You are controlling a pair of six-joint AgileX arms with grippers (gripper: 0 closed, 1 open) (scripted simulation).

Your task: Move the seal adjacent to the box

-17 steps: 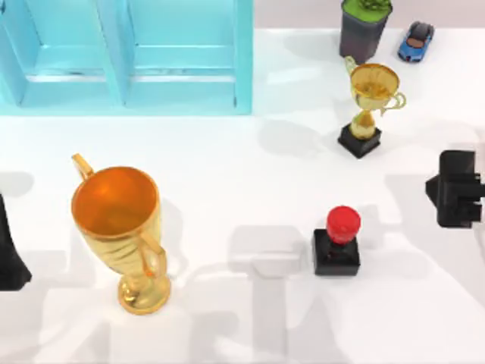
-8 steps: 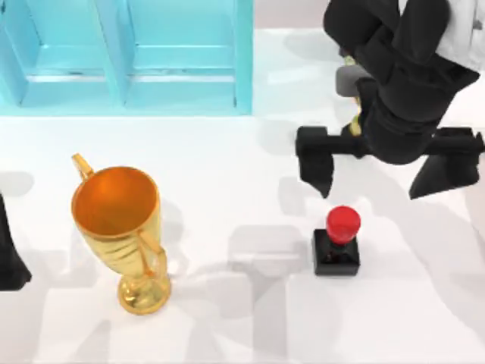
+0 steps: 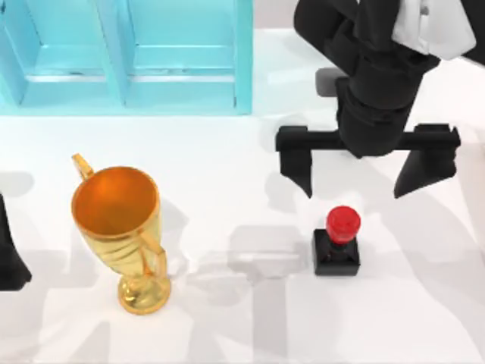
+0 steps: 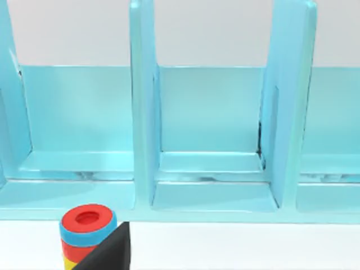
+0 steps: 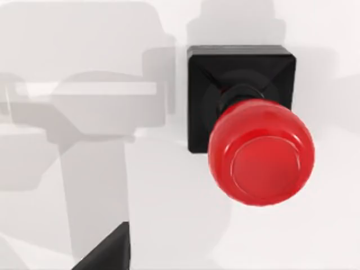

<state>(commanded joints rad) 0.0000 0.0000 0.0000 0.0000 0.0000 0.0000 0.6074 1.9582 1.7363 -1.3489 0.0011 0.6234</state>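
Your right gripper [image 3: 352,180] hangs over the table [image 3: 242,318] with its two fingers spread wide, one finger [image 3: 299,163] to the left and the other toward the right, the opening lying just on the far side of the seal [image 3: 338,241]. That spread makes sense: the seal's black square base is broader than its red knob, so you want room to straddle it before coming down. The seal itself stands upright on the table, right of centre and nearer you than the gripper, untouched and free on all sides. In the right wrist view the seal [image 5: 247,124] sits off to one side of centre (so the alignment looks not quite settled).

The box [image 3: 125,57], a pale blue divided unit, lies at the far left, well apart from the seal; the carry would run leftward and away from you. A large gold trophy [image 3: 121,231] stands at the near left, clear of that line, I judge.

Your left arm [image 3: 9,254] is parked at the left edge.
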